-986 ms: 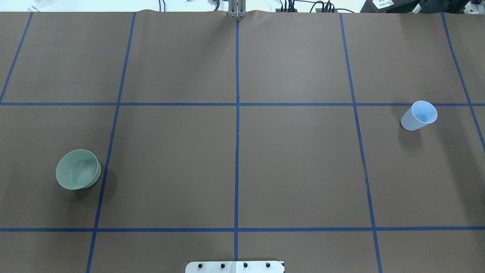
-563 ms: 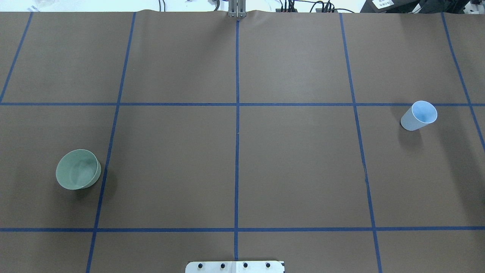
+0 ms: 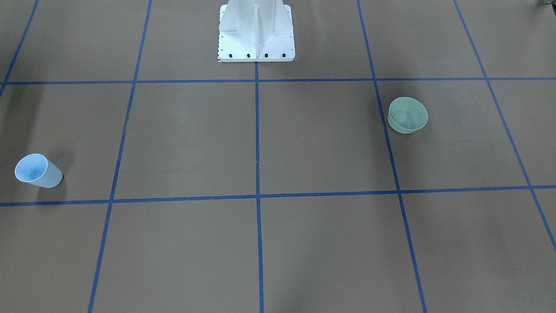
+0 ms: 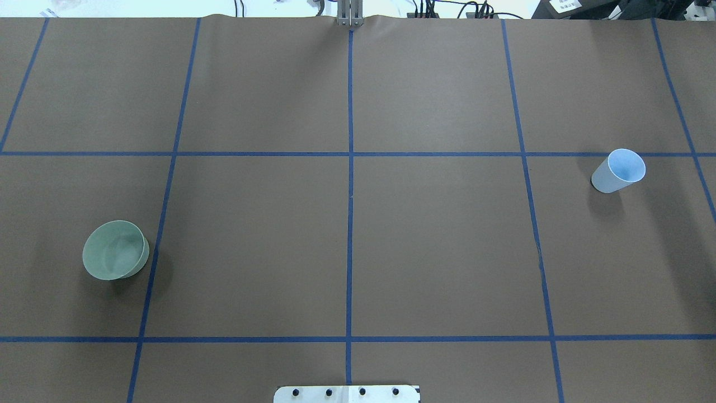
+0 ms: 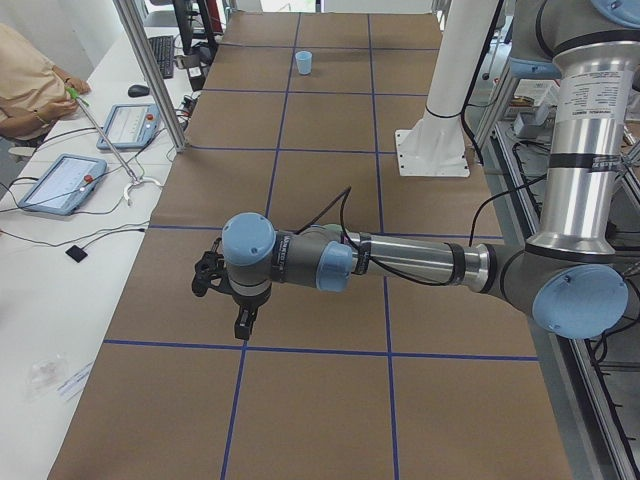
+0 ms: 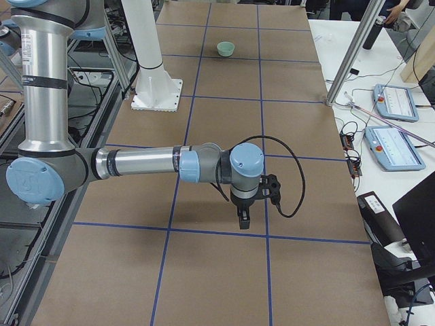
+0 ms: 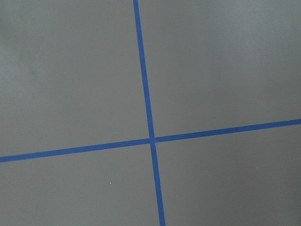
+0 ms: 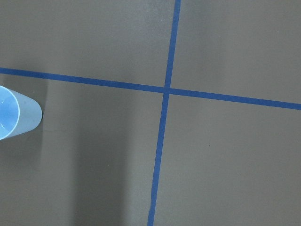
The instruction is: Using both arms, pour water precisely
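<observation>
Start, seemingly: blue cup (image 4: 618,170) at right, green bowl (image 4: 116,249) at lower left untouched; next, reaching each; left gripper (image 5: 241,322), right gripper (image 6: 243,217): spread or not, cannot tell.

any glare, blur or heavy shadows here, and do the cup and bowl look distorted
Overhead view: sharp, evenly lit; the green bowl and blue cup cast soft shadows and seem to lean outward, likely lens perspective. Front-facing view: the white pedestal is bright. Right wrist view: a broad shadow band runs beside the cup, which the left edge crops. Left wrist view: flat, greyer, no shadow.
</observation>
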Robot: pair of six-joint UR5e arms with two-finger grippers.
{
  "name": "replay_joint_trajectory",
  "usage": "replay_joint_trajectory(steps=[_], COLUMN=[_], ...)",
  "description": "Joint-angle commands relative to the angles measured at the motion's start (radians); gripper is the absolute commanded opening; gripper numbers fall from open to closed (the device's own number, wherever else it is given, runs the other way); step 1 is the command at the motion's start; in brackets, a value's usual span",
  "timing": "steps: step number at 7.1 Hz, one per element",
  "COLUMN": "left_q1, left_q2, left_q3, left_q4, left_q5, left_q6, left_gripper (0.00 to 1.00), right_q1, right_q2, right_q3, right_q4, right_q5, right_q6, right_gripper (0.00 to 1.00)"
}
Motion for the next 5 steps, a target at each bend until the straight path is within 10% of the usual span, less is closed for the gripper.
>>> replay_joint_trajectory(steps=[1,5], left_q1=[0.032,0.238], left_q2=[-0.010,0.010], left_q3=[-0.002,-0.014], left_q4=[-0.013,-0.257], left_q5=[-0.026,-0.053], left_q6=[-0.001,-0.175], left_gripper=[1.00,1.00], right_q1=[-0.001,-0.032], right_q2=[0.006,-0.009], right_q3=[-0.010,-0.004], right_q4=[0.062,0.202], right_q5=[0.019,0.021], right_q6=[0.002,0.150], right_gripper=[1.00,1.00])
